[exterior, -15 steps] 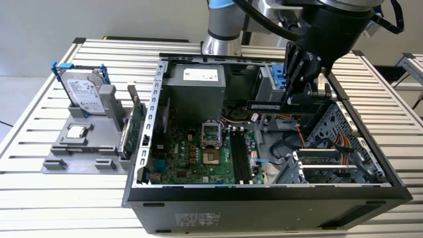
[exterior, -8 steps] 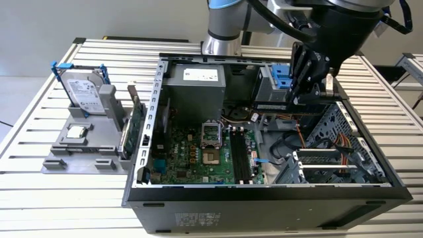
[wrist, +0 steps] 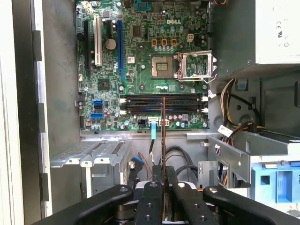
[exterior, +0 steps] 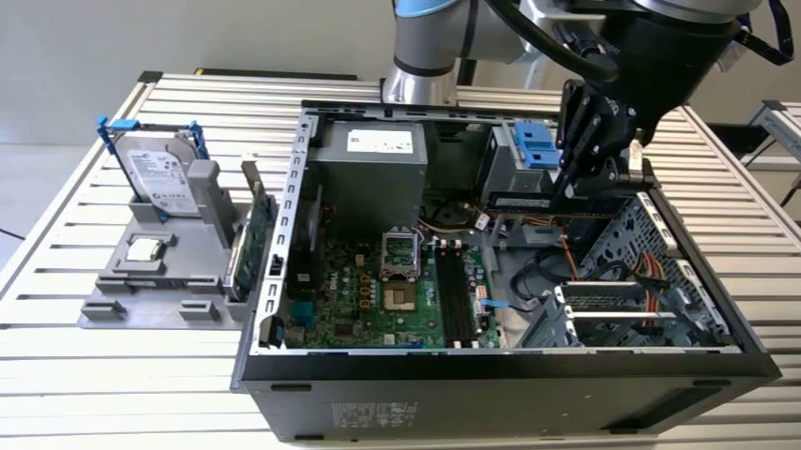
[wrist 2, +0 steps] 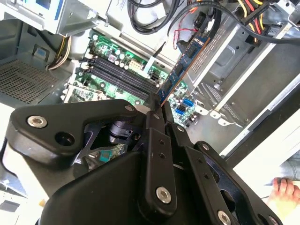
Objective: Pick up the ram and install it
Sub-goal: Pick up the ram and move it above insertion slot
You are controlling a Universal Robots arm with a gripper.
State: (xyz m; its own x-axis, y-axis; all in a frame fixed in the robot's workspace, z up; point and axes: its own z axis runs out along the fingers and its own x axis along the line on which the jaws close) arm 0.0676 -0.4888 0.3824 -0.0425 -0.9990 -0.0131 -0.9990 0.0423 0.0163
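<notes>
A surface (exterior: 100, 375) of pale metal slats spreads across the exterior view under bright, even light. Behind it stands a plain light-grey wall (exterior: 188, 37). A pale floor (exterior: 25, 187) shows at the exterior view's left, and a second slatted table (exterior: 782, 127) at its right.

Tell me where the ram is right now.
The ram is pinched in the gripper, up over the open computer case toward the exterior view's right, near the blue drive bay, clear of the black memory slots.
</notes>
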